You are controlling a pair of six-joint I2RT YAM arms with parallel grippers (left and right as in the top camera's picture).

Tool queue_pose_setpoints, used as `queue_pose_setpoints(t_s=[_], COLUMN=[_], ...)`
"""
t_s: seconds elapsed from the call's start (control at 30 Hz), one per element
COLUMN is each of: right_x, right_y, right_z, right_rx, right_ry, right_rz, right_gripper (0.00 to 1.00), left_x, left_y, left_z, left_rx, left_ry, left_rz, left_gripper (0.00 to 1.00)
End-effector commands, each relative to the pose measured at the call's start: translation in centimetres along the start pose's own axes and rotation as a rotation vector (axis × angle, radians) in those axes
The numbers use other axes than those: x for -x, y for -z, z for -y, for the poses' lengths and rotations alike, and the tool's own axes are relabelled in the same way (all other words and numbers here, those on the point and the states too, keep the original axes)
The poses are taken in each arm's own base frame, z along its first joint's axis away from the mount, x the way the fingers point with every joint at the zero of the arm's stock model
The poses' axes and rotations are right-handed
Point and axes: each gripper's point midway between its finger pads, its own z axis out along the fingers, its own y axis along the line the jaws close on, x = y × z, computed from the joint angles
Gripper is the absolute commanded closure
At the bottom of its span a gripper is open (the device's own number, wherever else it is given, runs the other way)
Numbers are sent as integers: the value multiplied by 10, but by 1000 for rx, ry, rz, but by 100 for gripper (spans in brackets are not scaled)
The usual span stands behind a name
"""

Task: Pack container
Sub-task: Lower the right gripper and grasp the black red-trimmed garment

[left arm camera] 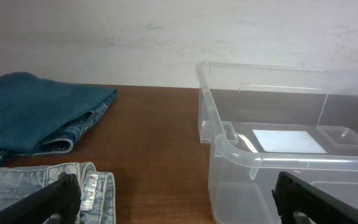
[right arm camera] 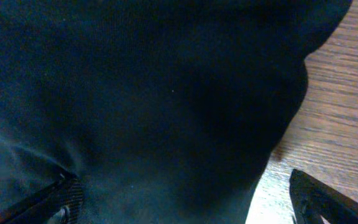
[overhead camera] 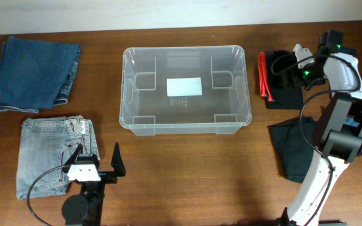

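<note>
Denim sits on the left of the table [overhead camera: 187, 188]: a folded dark blue pair of jeans [overhead camera: 36, 72] at 10 o'clock and a paler, washed pair [overhead camera: 52, 154] at 8 o'clock. The left fingers [overhead camera: 117, 162] stand wide apart and hold nothing, just past the right edge of the pale jeans at about 7 o'clock.

The container [overhead camera: 184, 49] stands upright in the middle of the table, toward 12 o'clock. It has nothing in it, so the packing has not begun.

At 2 o'clock a folded black garment [overhead camera: 276, 94] with a red stripe along its left edge lies just beside the container. The right fingers [right arm camera: 328, 199] hang close over it, spread wide, with black cloth filling the gap between them and nothing gripped yet. A second dark cloth [overhead camera: 289, 147] lies at 4 o'clock, partly under the right arm.

The main risk is a shallow pinch. If the fingers close on the top layer alone, the fold would likely open and a trailing edge could snag the near rim. The container looks light, so a bump could push it sideways toward the denim.
</note>
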Motion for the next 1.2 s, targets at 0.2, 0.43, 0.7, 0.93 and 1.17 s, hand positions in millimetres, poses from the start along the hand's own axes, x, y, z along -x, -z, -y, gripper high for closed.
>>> queue_pose_setpoints(t_s=[0.2,0.43,0.7,0.93,1.17], right_x=[-8,-9,-16,-21,-18], right_y=[-24,-24,-33,-34,-29], right_z=[-27,-32,-31,-23,-28], right_rx=[161,191,202,227,328], right_ry=[-23,-30,-45,-114,-150], right_rz=[-5,-5,-29,-24,30], right_gripper=[4,9,10,9,6], left_x=[-2,-2,-2,-2,-2], left_y=[0,0,0,0,0], left_z=[-2,-2,-2,-2,-2], left_rx=[8,8,8,8,8], left_ry=[-8,-8,-8,-8,-8], left_rz=[-4,-4,-4,-4,-4], left_gripper=[0,1,0,1,1])
